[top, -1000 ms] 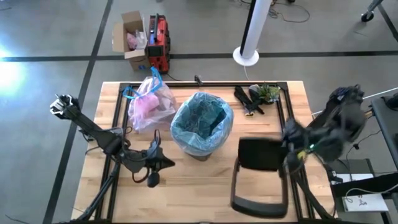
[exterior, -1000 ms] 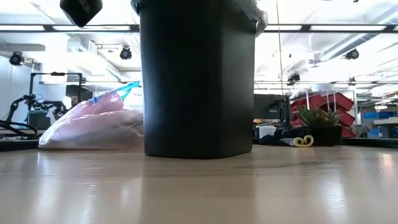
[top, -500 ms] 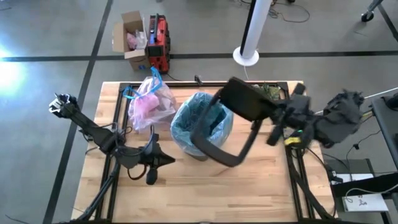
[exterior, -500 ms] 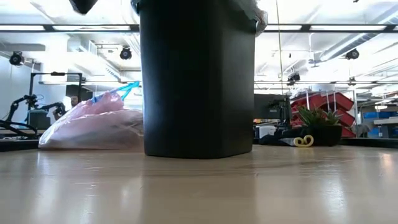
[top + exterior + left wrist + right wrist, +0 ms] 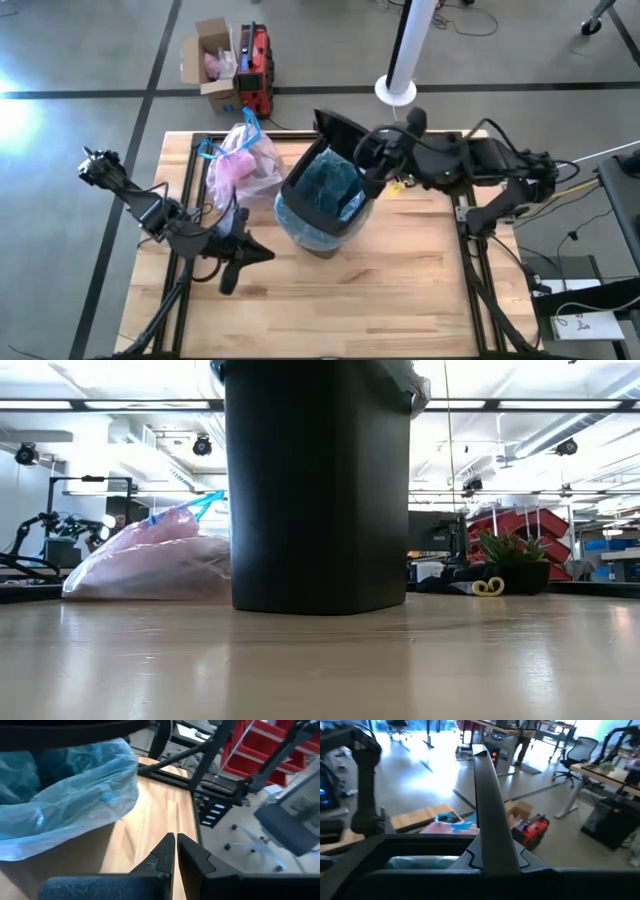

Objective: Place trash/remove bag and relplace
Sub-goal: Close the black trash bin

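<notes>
Since the earlier frame the right arm has swung from the right edge of the counter [image 5: 400,290] to above its middle, carrying the black bin lid [image 5: 334,131] away from the near right area where it hung before. We now see the right pincer [image 5: 362,152] over the far right rim of the black bin [image 5: 320,490]. It is clamped fully on an edge of the lid, which runs as a thin dark slab between its fingers in the right wrist view. The lid is tilted and its open frame sits over the whole of the bin's mouth. We cannot tell whether it touches the rim.

The light blue bag [image 5: 300,215] lines the bin, its crinkled edge folded out over the rim all round. The bin stands at the middle of the counter, somewhat toward the far edge.

The pale pink bag [image 5: 238,168] lies on the counter just beside the bin, toward the far left corner, and its blue ties [image 5: 212,150] point to the far edge. We see no loose trash on the counter.

The left pincer [image 5: 175,845] hovers near the left side of the bin, toward the near edge. Its fingers are pressed together and hold nothing.
</notes>
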You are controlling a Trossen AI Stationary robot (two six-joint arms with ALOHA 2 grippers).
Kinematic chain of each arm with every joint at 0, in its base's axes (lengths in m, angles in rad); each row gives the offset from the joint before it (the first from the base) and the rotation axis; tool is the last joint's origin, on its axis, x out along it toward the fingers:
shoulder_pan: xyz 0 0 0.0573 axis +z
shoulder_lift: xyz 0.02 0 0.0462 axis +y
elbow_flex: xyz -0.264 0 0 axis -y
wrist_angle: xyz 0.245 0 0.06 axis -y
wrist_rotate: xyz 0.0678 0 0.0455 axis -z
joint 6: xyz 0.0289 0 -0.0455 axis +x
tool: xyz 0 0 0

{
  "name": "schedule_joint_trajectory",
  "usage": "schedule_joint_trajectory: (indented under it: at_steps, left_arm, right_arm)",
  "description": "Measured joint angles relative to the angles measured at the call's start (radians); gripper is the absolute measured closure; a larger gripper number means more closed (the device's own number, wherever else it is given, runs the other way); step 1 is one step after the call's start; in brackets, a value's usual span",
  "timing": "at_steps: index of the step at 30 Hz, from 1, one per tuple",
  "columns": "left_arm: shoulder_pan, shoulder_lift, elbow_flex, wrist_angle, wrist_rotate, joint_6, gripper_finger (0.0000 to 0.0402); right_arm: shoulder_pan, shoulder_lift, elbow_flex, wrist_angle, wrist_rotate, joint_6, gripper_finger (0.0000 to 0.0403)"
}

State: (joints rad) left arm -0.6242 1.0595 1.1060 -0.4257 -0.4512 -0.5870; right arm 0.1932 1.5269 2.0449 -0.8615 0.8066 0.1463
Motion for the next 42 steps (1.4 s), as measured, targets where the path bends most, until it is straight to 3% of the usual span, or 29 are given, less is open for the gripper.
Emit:
schedule_joint_trajectory:
  at_steps: [8, 17, 20, 31, 35, 40, 42]
  left_arm:
    - [-0.004, 0.005, 0.006, -0.004, -0.004, 0.001, 0.0397]
    - [-0.004, 0.019, 0.004, 0.001, -0.012, 0.010, 0.0397]
    - [-0.003, 0.019, 0.004, 0.024, -0.038, 0.043, 0.0397]
    - [-0.002, 0.018, 0.035, 0.084, -0.053, 0.119, 0.0397]
    - [0.001, 0.018, 0.074, 0.086, -0.166, 0.211, 0.0397]
    - [0.024, 0.017, 0.127, 0.096, -0.492, 0.284, 0.0397]
    - [0.051, 0.016, 0.140, 0.099, -0.511, 0.292, 0.0397]
  right_arm:
    - [-0.009, -0.025, -0.169, 0.243, -0.091, -0.070, 0.0403]
    - [-0.031, -0.179, -0.444, 0.496, -0.075, -0.105, 0.0403]
    - [-0.047, -0.188, -0.498, 0.575, -0.133, -0.108, 0.0403]
    - [-0.079, -0.188, -0.553, 0.585, -0.153, -0.104, 0.0403]
    - [-0.079, -0.200, -0.550, 0.579, -0.152, -0.114, 0.0403]
    - [-0.079, -0.190, -0.564, 0.575, -0.160, -0.088, 0.0403]
    - [-0.078, -0.183, -0.567, 0.578, -0.169, -0.094, 0.0403]
